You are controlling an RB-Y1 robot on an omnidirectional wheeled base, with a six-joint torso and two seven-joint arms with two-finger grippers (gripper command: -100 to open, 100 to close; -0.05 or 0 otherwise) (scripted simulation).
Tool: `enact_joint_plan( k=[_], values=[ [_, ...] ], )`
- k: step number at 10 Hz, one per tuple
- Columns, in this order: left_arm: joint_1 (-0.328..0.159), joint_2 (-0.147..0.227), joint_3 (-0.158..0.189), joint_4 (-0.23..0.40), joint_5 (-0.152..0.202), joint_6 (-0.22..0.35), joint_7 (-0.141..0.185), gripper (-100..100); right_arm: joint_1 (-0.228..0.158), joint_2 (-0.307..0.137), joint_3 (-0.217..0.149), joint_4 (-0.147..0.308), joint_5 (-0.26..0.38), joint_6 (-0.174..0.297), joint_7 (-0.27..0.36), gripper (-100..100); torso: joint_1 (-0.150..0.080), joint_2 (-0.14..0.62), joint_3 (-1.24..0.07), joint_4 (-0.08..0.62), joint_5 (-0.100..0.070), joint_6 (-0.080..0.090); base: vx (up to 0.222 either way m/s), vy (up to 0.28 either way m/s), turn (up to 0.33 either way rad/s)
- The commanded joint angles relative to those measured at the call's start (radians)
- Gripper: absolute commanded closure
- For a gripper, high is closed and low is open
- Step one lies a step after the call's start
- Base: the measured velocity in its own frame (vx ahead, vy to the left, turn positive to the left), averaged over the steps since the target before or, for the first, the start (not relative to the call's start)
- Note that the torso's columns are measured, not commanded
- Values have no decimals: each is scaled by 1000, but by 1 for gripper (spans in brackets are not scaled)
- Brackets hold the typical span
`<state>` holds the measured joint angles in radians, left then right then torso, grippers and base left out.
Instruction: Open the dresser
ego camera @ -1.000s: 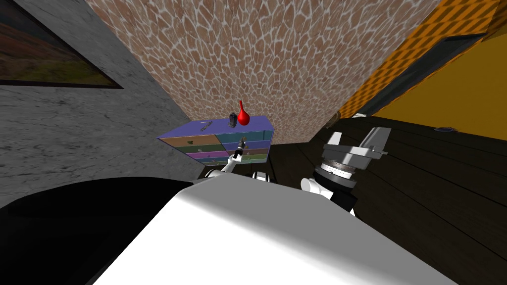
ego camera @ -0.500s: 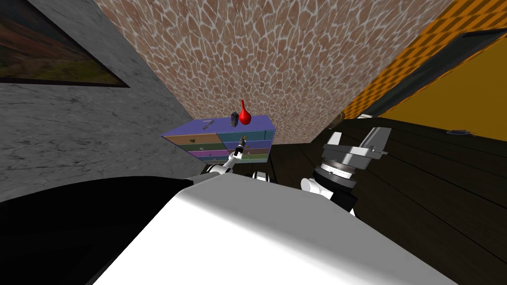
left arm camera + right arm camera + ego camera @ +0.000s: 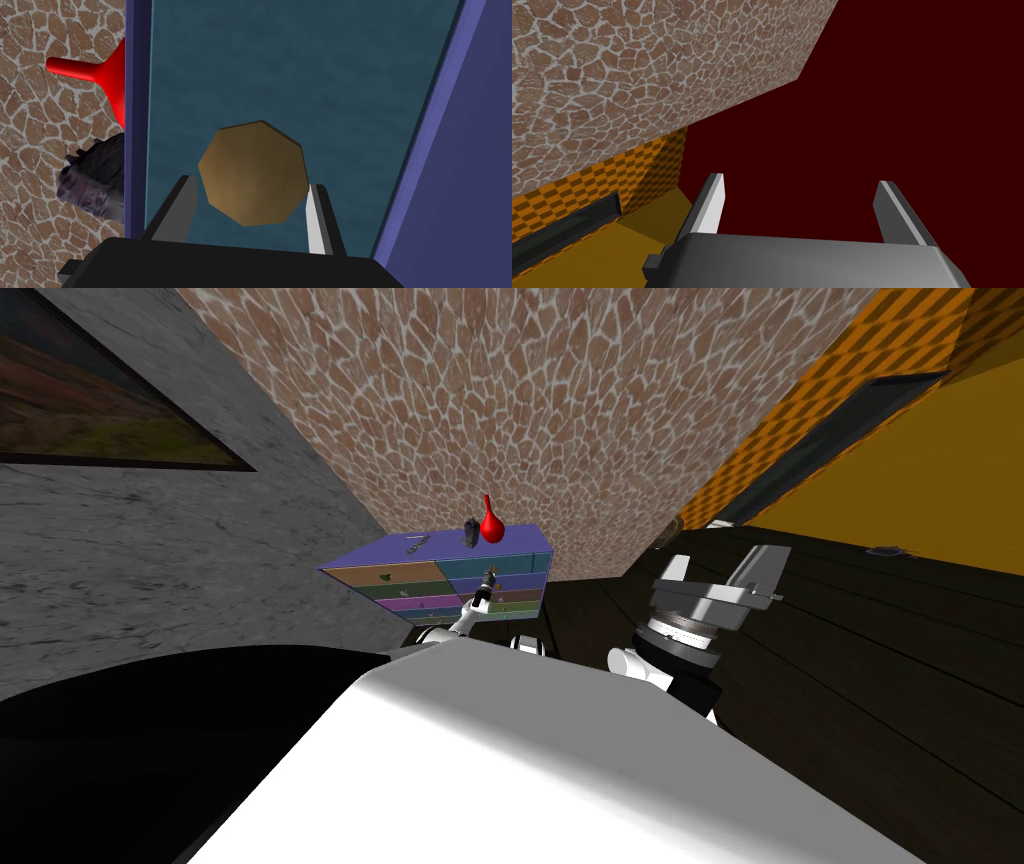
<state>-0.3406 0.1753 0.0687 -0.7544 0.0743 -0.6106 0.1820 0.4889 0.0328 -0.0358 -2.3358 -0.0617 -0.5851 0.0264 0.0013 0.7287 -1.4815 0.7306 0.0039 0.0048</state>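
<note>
The dresser [image 3: 440, 554] stands in the corner where a grey marbled wall [image 3: 150, 548] meets a stone-patterned wall [image 3: 520, 408]. It has a purple top and drawer fronts in orange, teal, green, purple and brown. The robot's left arm reaches out to its right-hand column, where the left tool [image 3: 488, 579] sits at the teal drawer [image 3: 495, 563] in the top row.

In the left wrist view, the left tool [image 3: 252, 182] is pinching the faceted brown knob [image 3: 252, 172] of that teal drawer [image 3: 300, 75], one thin finger [image 3: 186, 200] against each side of it. The knob sits between the blades, just ahead of the dark tool body. Whether the drawer front has left the frame cannot be told.

The teal panel has a narrow purple frame strip [image 3: 137, 100] along one side and a wider purple frame face [image 3: 450, 175] along the other.

On the dresser top, a red vase [image 3: 489, 524] with a thin neck stands near the back edge. A small dark object [image 3: 469, 531] is just beside it and a small grey item [image 3: 418, 542] lies further left. The vase [image 3: 112, 80] and the dark object [image 3: 95, 175] show past the frame strip against the stone wall.

To the dresser's right, dark plank floor [image 3: 850, 638] lies bare. The right tool [image 3: 715, 588] hangs over it, well apart from the dresser, its fingers [image 3: 712, 200] spread wide.
</note>
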Motion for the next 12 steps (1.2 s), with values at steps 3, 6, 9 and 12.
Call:
enact_joint_plan(
  k=[3,6,9,12],
  values=[
    [118,-38,8,-129,-11,28,-16,100,0,0,0,0,0,0,0,0,-1,-1,-1,-3,1,2,26,27,-73],
    [174,-61,16,-193,-17,42,-27,100,0,0,0,0,0,0,0,0,-1,-5,-3,-5,2,3,26,27,-73],
    [230,-85,24,-270,-24,56,-39,100,0,0,0,0,0,0,0,0,-1,-3,-2,-5,2,0,18,10,-49],
    [302,-108,32,-361,-30,71,-50,100,0,0,0,0,0,0,0,0,-2,-5,-3,-5,2,1,25,29,-79]
  ],
)
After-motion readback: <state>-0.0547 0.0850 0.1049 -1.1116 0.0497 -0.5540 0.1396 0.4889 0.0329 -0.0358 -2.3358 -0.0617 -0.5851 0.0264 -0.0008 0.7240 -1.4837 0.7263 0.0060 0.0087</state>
